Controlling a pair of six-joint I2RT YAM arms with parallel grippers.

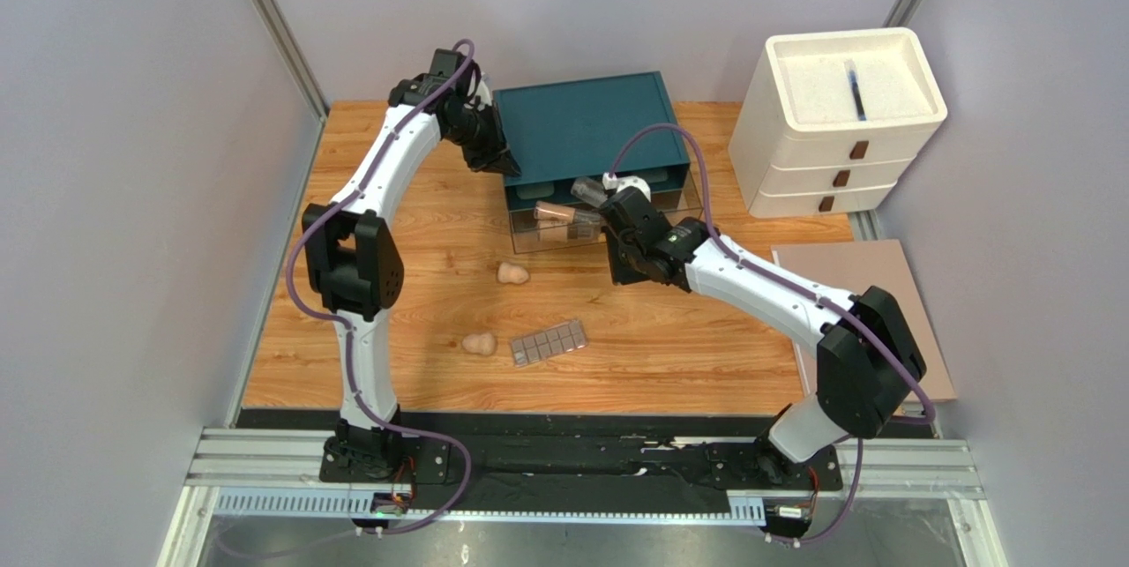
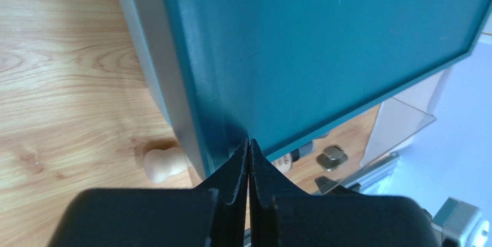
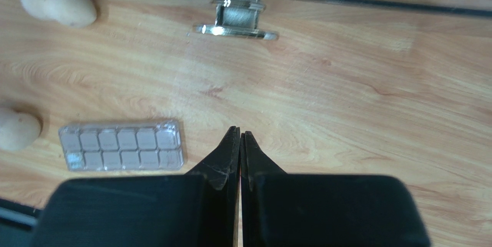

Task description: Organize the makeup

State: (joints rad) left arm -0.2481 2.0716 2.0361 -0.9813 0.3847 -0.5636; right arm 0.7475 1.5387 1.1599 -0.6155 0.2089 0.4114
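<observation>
The makeup is split up right now. The near sponge (image 1: 479, 344) and the palette (image 1: 549, 342) lie next to each other on the table (image 1: 689, 342), a little apart. Both are closer to the bases than the right gripper (image 3: 239, 132) and off to its left. The far sponge (image 1: 513, 274) sits just in front of the drawer (image 1: 530, 239), roughly between the two grippers. In the left wrist view it peeks out beside the teal box (image 1: 583, 124), just left of the left gripper (image 2: 249, 142). The tubes (image 1: 557, 214) are lying in the drawer, which is pulled out of the teal box. I can make out a tan one with a dark cap, but honestly can't count them through the clear plastic.

Looks-wise, the sponges are beige, pear-shaped and lying on their sides. The palette is flat, with grey-brown pans in two rows under a clear lid.

The left gripper is closed all the way and empty. Its tips are right at the front left corner of the teal box and look like they're touching it. The right gripper is closed tight too, with nothing between the fingers. It points down at bare wood in front of the drawer's metal handle (image 3: 234, 22), with the palette off to its left, not touching.
</observation>
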